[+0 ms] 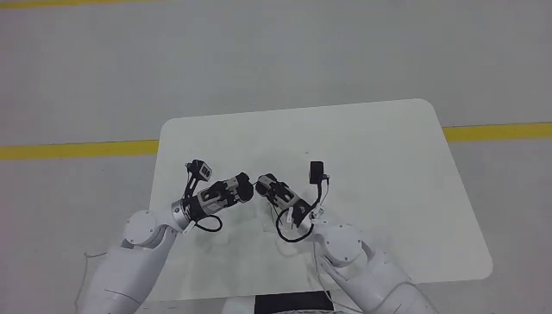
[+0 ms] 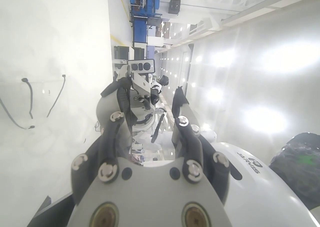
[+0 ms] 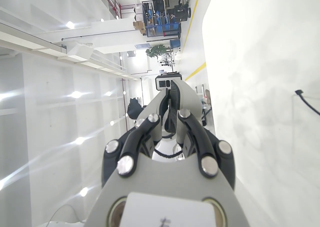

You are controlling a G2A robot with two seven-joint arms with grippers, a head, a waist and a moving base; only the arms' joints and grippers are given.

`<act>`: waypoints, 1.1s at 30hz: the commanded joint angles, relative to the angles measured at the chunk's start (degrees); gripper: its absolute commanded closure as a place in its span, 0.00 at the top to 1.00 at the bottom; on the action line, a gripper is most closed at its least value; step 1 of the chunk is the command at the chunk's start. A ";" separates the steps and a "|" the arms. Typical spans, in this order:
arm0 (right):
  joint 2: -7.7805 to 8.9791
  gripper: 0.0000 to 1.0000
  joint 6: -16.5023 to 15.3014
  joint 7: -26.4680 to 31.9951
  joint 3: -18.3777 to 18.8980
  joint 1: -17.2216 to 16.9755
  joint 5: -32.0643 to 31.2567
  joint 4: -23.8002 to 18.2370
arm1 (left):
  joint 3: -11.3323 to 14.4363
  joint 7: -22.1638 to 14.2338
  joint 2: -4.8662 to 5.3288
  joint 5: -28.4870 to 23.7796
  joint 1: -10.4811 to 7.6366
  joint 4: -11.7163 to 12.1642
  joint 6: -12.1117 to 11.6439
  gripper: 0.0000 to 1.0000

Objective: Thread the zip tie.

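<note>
Nearest us, our left gripper (image 2: 145, 91) is partly open and empty, facing our right gripper (image 3: 172, 86), pinched shut on a black zip tie, probably poised for threading, while other black zip ties (image 2: 57, 99) lie ungrasped farther out on the white table (image 2: 50, 25).

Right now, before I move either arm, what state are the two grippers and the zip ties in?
Left gripper: jaws open, empty.
Right gripper: jaws shut, a black zip tie held between them.
Zip ties: unthreaded, one in the right gripper, the others lying loose on the table, clear of both grippers.
</note>
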 commanded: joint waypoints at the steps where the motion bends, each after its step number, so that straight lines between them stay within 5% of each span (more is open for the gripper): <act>1: -0.03 0.00 0.03 -0.04 -0.04 0.00 -0.42 -0.10 | 0.02 0.13 0.04 0.05 0.03 -0.06 0.00 0.35; 33: -0.35 0.00 -0.73 0.87 -0.35 -0.05 -6.69 -0.86 | 0.87 1.00 0.53 0.11 -0.39 0.24 -0.51 0.26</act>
